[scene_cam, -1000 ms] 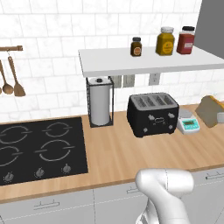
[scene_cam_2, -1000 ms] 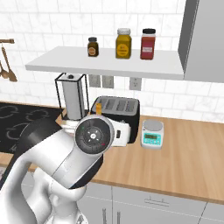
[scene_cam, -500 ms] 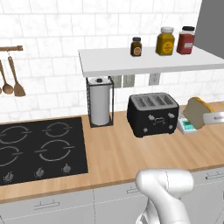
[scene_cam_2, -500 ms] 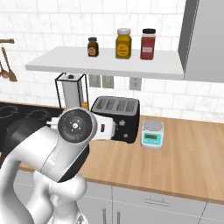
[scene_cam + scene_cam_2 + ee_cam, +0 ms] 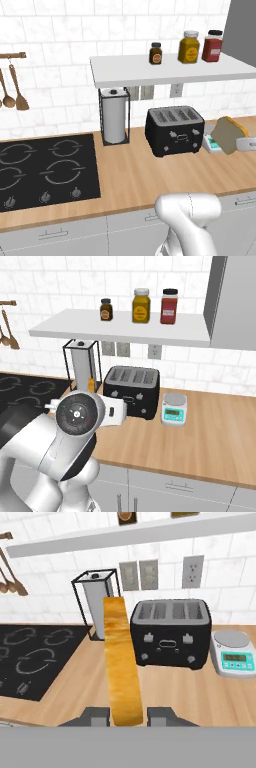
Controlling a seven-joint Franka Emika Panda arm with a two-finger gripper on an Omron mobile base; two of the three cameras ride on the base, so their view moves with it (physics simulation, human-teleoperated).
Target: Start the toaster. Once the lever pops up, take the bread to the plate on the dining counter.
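hand view shows the bread [image 5: 121, 662] standing edge-on between the two dark tips of the claw [image 5: 127, 716], its long side running straight up and away from the claw and its thin crust edge turned to the camera; the claw is narrow and holds the slice by its lower end. beyond the slice and a little to the claw's right sits the toaster [image 5: 171, 633], well apart from the bread, its four slots bare, so the toasting part looks done and the carrying part is in hand. in the left base view the bread [image 5: 229, 134] hangs above the bench [image 5: 140, 175], off to the right of the toaster [image 5: 174, 130] and in front of the small kitchen scale [image 5: 210, 142], with a white piece of the hand just beside it at the frame edge. in the right base view the toaster [image 5: 132, 391] and scale [image 5: 174, 408] stand on the bench [image 5: 210, 441] behind the arm, which blocks all but a thin orange bit of the slice there. neither the plate nor the dining counter lies anywhere ahead of the claw in these views, which face the wall; my judgement is that they lie behind or to one side, so the coming move hinges on turning away from the wall while keeping the slice upright and pinched, since a tall slice gripped only at one end could tip or slide out during a wide swing.
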